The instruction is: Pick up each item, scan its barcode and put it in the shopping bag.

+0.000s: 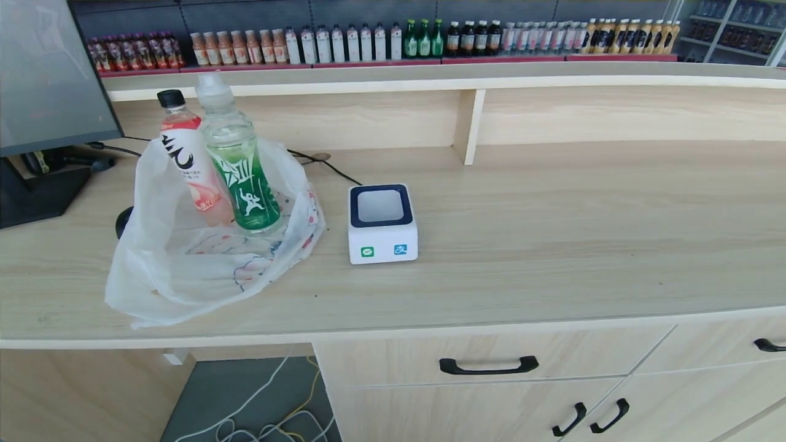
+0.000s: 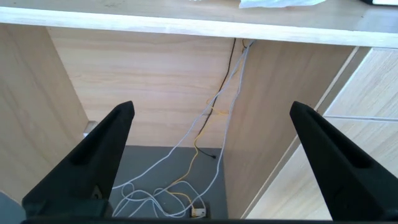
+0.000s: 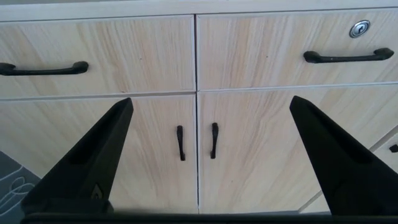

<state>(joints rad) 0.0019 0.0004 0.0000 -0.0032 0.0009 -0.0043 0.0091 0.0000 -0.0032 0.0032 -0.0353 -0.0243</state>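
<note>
A: What's the setting?

B: A pale wooden counter (image 1: 552, 245) in a shop, with a long shelf (image 1: 381, 58) of drinks bottles behind it. A dark monitor (image 1: 49, 67) stands at the robot's far left, cut off by the edge.

A: Where are the items?

B: Both are standing upright in the white shopping bag (image 1: 184, 270) on the left part of the counter. The pink bottle (image 1: 187, 159) with a black cap is just behind the green bottle (image 1: 239, 166), and they are touching or nearly so. The green bottle's base shows plainly inside the open bag.

A: And the scanner?

B: The scanner (image 1: 382, 224) is a small white box with a dark-framed window, just right of the bag. A black cable (image 1: 325, 162) runs from it towards the bag, and where it ends is hidden.

A: Anything unclear?

B: A dark round thing (image 1: 123, 221) peeks out behind the bag, too covered to identify.

A: The grippers?

B: The left gripper (image 2: 211, 109) is spread wide and holds nothing. It is below the counter edge, facing a recess with loose cables (image 2: 186, 168) on the floor. The right gripper (image 3: 211, 102) is equally wide apart and empty, facing the cupboard doors (image 3: 196, 143) and drawers (image 3: 99, 56).
</note>
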